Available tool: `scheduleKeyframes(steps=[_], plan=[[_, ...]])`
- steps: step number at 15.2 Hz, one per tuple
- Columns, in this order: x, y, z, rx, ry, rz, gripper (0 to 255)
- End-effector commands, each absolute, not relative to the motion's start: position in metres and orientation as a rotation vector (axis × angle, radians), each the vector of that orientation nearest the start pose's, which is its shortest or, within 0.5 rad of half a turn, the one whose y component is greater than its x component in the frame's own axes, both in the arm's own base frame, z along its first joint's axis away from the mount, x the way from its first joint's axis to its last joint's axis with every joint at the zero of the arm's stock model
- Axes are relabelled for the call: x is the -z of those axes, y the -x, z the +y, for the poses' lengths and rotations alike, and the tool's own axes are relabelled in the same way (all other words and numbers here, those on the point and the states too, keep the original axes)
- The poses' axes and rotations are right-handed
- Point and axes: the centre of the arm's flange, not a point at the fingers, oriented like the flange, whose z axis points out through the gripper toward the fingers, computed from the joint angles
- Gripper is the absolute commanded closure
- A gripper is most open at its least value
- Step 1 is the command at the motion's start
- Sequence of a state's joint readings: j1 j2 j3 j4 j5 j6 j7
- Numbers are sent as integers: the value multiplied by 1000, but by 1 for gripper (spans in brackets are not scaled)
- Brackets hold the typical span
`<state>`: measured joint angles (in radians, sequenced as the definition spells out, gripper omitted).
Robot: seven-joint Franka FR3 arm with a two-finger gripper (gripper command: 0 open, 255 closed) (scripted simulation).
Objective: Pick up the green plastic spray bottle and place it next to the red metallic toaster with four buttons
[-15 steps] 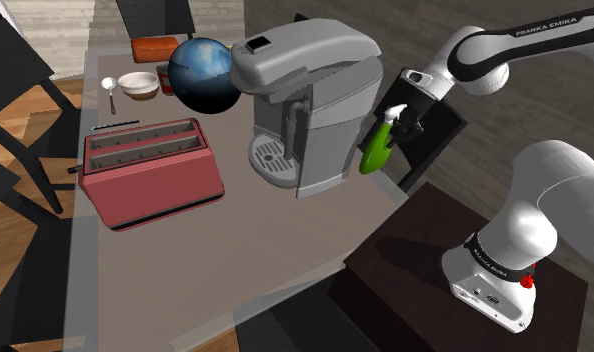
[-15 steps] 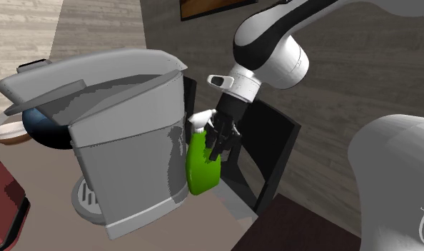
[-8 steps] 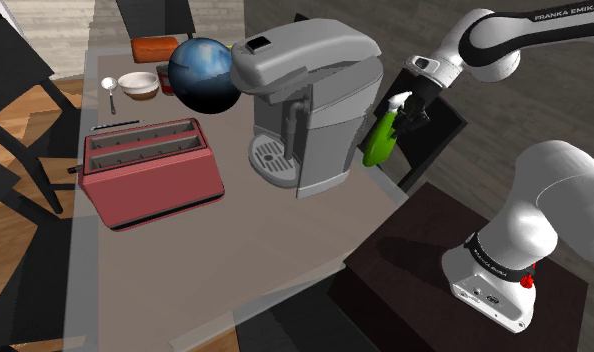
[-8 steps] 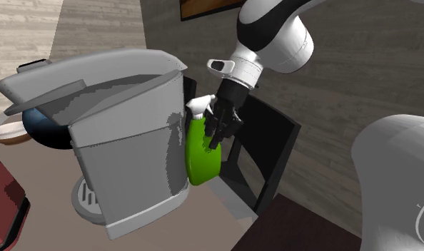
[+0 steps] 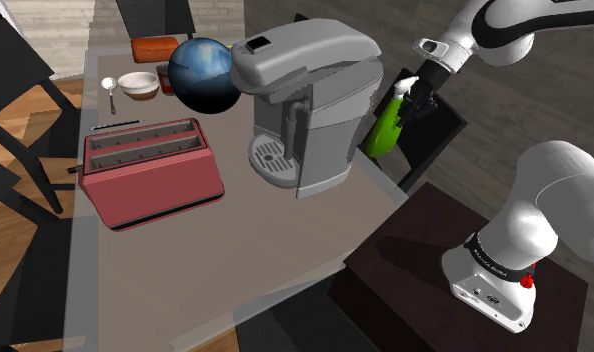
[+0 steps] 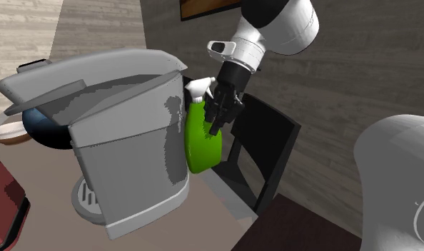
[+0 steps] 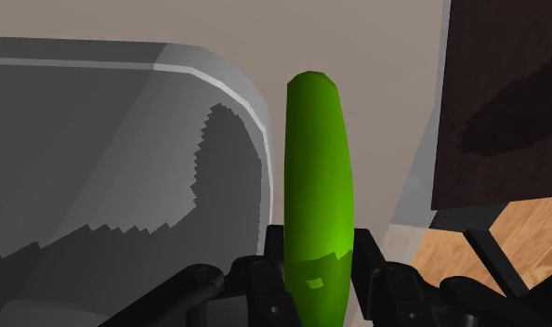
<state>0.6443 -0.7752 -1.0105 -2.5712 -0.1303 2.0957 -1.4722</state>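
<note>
The bottle (image 6: 202,139) is smooth, glossy green, with a bright sheen in the wrist view. The grey coffee machine (image 5: 315,110) looks matt, as does the dull red toaster (image 5: 155,180). The globe (image 5: 203,75) shines. A wood-grain floor (image 5: 7,235) shows at the shoulder view's left edge.

Glossy white arm (image 5: 550,190) of rounded links with dark joints; lettered black band (image 5: 490,262) and red knob (image 5: 528,281) on its base (image 5: 490,292) at five o'clock; all-black claw (image 6: 215,121).

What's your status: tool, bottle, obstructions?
Tool shut on bottle. Bottle hangs close beside coffee machine. Coffee machine stands between bottle and toaster.
</note>
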Motion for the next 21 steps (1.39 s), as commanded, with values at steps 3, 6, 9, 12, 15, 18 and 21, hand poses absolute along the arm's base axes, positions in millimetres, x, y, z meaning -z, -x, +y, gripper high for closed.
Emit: scheduleKeyframes(steps=[3,6,9,12,15,18,21], plan=[[-427,-370,-138,570,2169,-1699,255],[-443,-370,-138,570,2169,-1699,255],[-458,-370,-138,570,2169,-1699,255],[-474,-370,-138,570,2169,-1699,255],[-490,-370,-138,570,2169,-1699,255],[-506,-370,-138,570,2169,-1699,255],[-522,-370,-138,570,2169,-1699,255]])
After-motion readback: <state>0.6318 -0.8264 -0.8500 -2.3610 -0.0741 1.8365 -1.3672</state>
